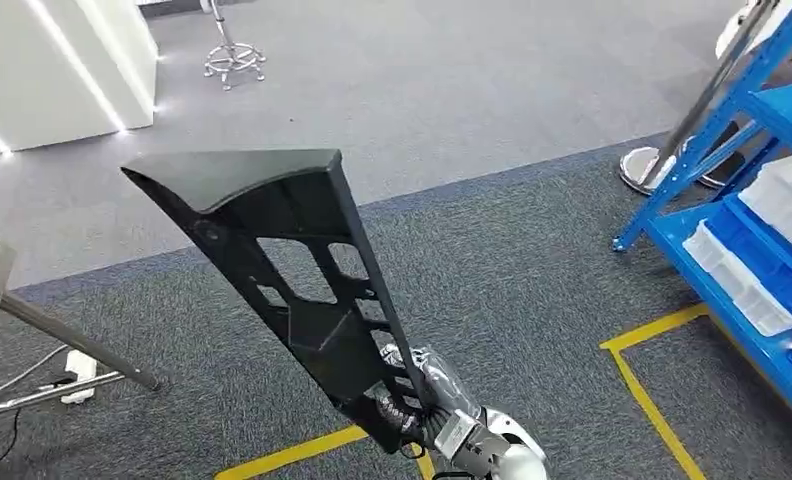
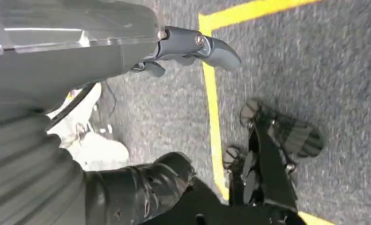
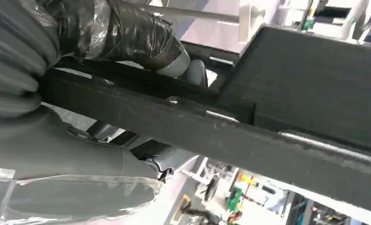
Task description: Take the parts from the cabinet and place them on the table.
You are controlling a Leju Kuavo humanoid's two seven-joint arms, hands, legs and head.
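A long black plastic part [image 1: 292,270] with cut-out windows and a flat wide end stands tilted over the carpet in the head view. My right hand [image 1: 424,398] grips its narrow lower end near the bottom edge. Up close in the right wrist view, the same part [image 3: 277,136] runs across between my right hand's [image 3: 80,93] dark fingers [image 3: 132,33] and grey thumb. My left hand [image 2: 76,70] hangs over the floor, thumb and dark fingers [image 2: 146,187] apart with nothing between them.
The blue rack [image 1: 762,110] holding white bins [image 1: 732,270] stands at the right. Yellow tape lines [image 1: 652,400] mark the dark carpet. At the left stands a metal stand [image 1: 62,340], with a white counter [image 1: 52,70] and a stool base [image 1: 232,62] farther back.
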